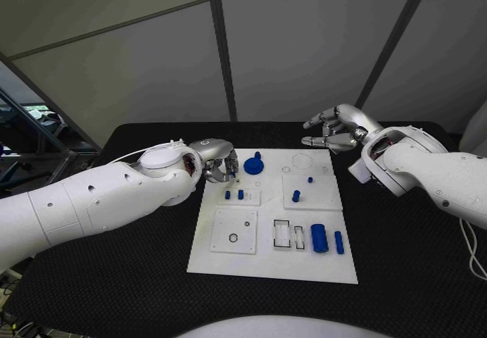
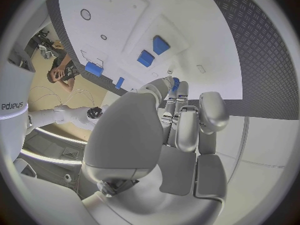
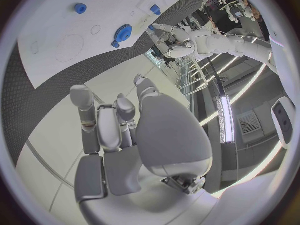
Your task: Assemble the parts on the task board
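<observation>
The white task board (image 1: 274, 269) lies mid-table. On it are a round blue part (image 1: 254, 166) at the far left, two small blue pegs (image 1: 234, 194) on a square inset, two more pegs (image 1: 296, 196), and a blue cylinder (image 1: 319, 238) beside a thin blue bar (image 1: 339, 243). My left hand (image 1: 215, 166) hovers at the board's far left corner, just left of the round part, with its fingers (image 2: 181, 116) curled in. A sliver of blue (image 2: 176, 84) shows past the fingertips; I cannot tell if they touch it. My right hand (image 1: 335, 130) hangs beyond the board's far right corner, its fingers (image 3: 100, 120) apart and holding nothing.
The black table (image 1: 406, 232) surrounds the board with free room on the right and near sides. Two rectangular slots (image 1: 289, 234) and a square plate with holes (image 1: 234, 230) sit in the board's near half. Grey wall panels stand behind the table.
</observation>
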Robot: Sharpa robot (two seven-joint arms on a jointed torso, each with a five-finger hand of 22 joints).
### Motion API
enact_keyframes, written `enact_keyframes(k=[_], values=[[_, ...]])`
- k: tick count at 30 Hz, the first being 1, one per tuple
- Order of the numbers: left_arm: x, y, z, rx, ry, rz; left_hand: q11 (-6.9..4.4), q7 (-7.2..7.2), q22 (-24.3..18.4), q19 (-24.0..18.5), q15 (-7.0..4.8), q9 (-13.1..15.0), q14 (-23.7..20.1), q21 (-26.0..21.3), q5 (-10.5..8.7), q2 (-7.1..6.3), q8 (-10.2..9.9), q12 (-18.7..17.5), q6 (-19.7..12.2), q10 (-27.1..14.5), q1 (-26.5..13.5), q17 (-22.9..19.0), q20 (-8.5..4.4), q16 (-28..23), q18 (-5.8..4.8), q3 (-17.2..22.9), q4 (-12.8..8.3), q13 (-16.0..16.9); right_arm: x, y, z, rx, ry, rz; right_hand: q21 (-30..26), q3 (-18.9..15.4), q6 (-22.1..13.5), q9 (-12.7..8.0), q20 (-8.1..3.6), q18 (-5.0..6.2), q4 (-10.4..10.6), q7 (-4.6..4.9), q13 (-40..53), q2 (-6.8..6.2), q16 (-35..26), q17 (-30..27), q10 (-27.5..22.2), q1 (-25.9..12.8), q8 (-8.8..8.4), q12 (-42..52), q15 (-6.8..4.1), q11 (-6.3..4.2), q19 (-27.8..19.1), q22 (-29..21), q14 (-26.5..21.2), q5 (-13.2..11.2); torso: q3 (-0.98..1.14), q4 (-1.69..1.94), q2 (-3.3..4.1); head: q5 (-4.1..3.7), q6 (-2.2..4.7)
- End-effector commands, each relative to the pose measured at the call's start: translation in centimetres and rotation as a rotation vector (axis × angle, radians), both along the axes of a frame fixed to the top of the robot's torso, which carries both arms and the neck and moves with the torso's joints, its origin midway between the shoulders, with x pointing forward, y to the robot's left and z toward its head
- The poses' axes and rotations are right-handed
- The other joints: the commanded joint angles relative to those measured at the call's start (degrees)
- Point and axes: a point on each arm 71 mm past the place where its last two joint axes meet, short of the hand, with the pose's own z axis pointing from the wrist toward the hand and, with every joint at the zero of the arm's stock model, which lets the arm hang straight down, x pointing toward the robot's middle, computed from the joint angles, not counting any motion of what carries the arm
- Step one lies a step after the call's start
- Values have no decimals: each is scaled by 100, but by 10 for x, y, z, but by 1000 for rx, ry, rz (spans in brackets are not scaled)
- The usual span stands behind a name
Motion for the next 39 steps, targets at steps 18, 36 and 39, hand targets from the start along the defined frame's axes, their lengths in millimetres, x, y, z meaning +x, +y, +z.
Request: enact_keyframes(k=[18, 36, 39], values=[[3, -7, -5, -6, 26, -9, 0, 3, 2, 28, -17, -5, 110, -1, -6, -4, -26, -21, 41, 53, -74, -15, 15, 28, -537, 26, 13, 3, 0, 2, 1, 0, -6, 11, -37, 0, -41, -7, -9, 94, 25, -7, 7, 18, -16, 8, -9, 4, 32, -1, -36, -4, -26, 1, 45, 21, 3, -1, -1, -18, -13], [2, -15, -10, 8, 55, -26, -8, -7, -8, 16, -21, -4, 101, -28, -11, -17, -32, -36, 67, 86, -136, -47, 14, 19, -532, 10, 18, 10, 0, 2, 1, 1, -6, 12, -37, 0, -41, -7, -9, 94, 25, -7, 7, 18, -16, 8, -9, 4, 32, -1, -36, -4, -26, 1, 45, 21, 3, 1, -2, -31, -31], [2, -15, -11, 15, 63, -23, -18, -16, -16, 7, -26, -3, 90, -47, -106, -10, -38, -47, 76, 98, -141, -79, 10, 7, -528, 13, 4, 14, 0, 2, 1, 1, -7, 12, -37, 0, -41, -7, -9, 94, 25, -7, 7, 18, -16, 8, -9, 4, 32, -1, -36, -4, -26, 1, 45, 21, 6, 2, -5, -33, -36]])
